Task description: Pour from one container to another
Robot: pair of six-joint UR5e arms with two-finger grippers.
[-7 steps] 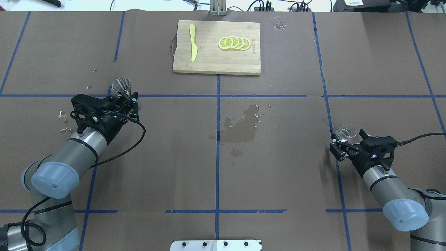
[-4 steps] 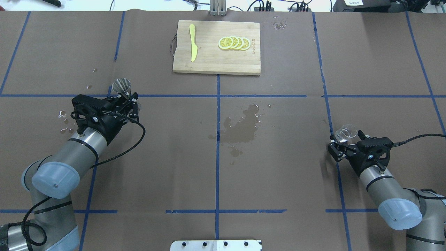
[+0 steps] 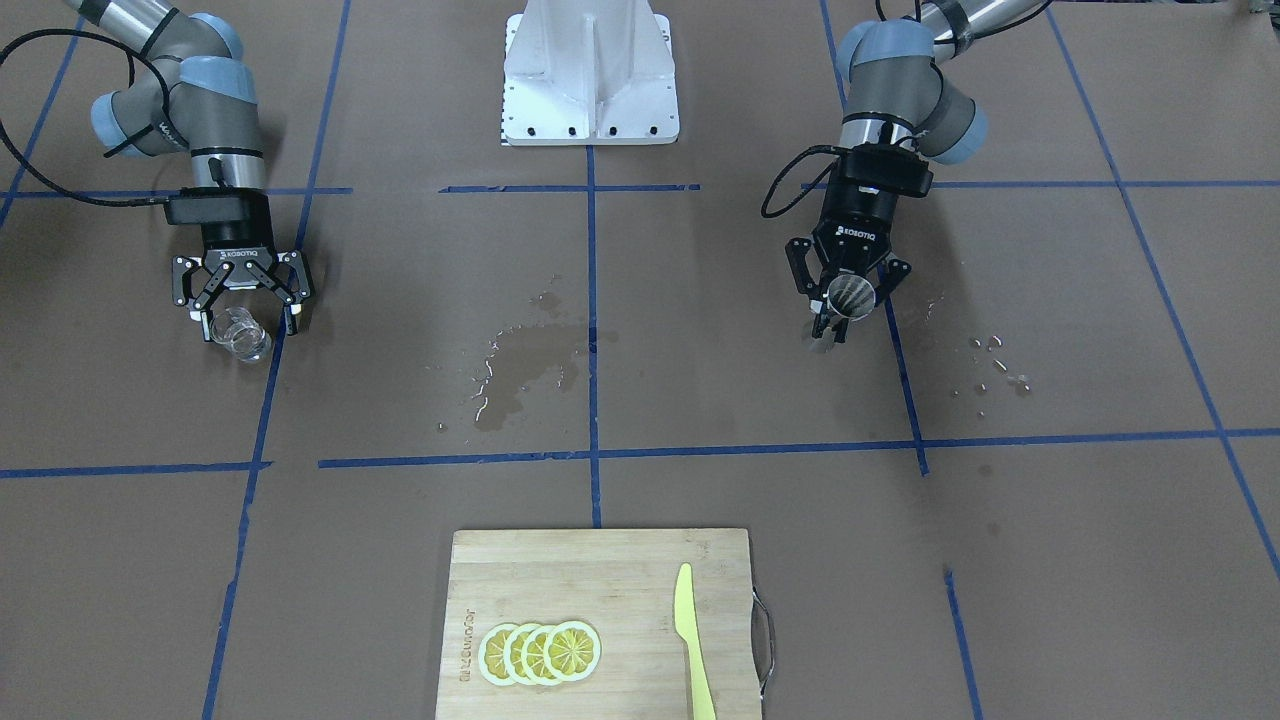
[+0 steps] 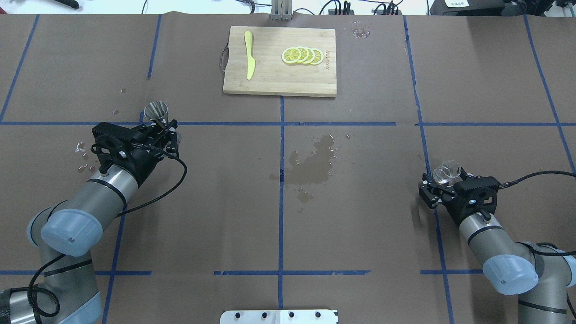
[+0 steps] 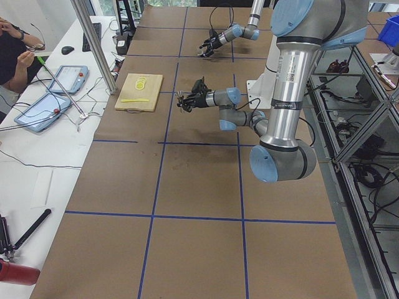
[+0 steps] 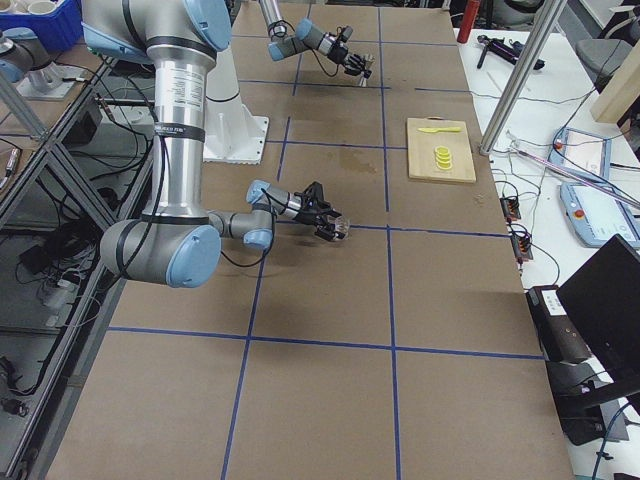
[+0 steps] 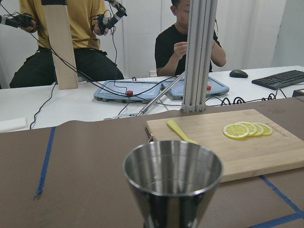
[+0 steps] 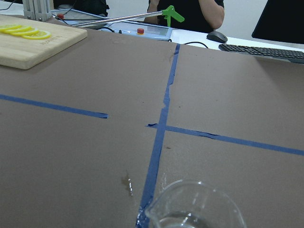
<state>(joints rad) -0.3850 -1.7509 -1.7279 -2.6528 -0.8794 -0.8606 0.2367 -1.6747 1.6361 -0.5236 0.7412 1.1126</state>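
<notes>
The steel jigger (image 4: 156, 110) stands upright in my left gripper (image 4: 168, 133), which is shut on its lower part; its open cone is in the lower middle of the left wrist view (image 7: 173, 179). In the front view the jigger (image 3: 850, 293) sits between the left gripper's (image 3: 848, 306) fingers. The clear glass cup (image 4: 445, 172) sits at the table's right side with a little liquid in it (image 8: 194, 216). My right gripper (image 3: 243, 320) is open, its fingers spread wider than the cup (image 3: 240, 336), which lies at their tips. The two containers are far apart.
A wooden cutting board (image 4: 270, 81) at the far middle carries lemon slices (image 4: 302, 56) and a yellow knife (image 4: 249, 55). A wet spill (image 4: 312, 164) darkens the paper at the centre. Droplets (image 4: 82, 155) lie left of my left arm. Operators sit beyond the far edge.
My right arm has moved only slightly while the glass cup stayed in place. The left arm and the jigger have barely moved.
</notes>
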